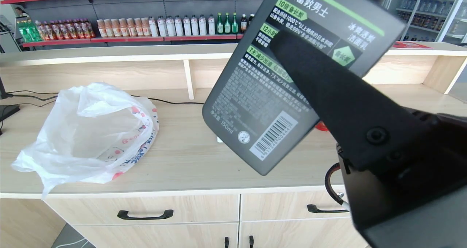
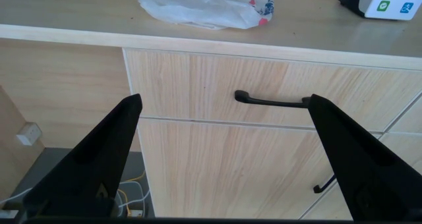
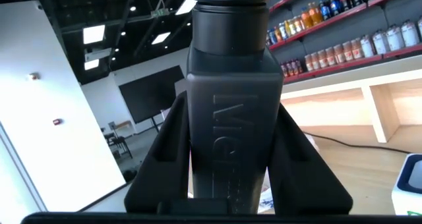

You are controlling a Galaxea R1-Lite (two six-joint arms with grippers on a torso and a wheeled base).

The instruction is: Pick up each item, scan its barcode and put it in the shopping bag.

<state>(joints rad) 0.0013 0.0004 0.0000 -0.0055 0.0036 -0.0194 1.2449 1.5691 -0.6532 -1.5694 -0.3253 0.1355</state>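
Ideally the right pincer (image 1: 282, 45), clamped tight on the flat dark-grey plastic bottle (image 1: 255, 105), should turn its white barcode (image 1: 275, 135) squarely toward the small white scanner box (image 2: 386, 1) below it.

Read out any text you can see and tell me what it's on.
"150ml": low on the dark bottle.
"10", "12", "7": these start its green strips; Chinese text follows.
Too small or blurred: digits under the barcode, fine print, shopping bag lettering.

A light wood counter (image 1: 189, 157) with black-handled drawers (image 1: 145, 214) fronts bottle-stocked red shelves (image 1: 127, 39).
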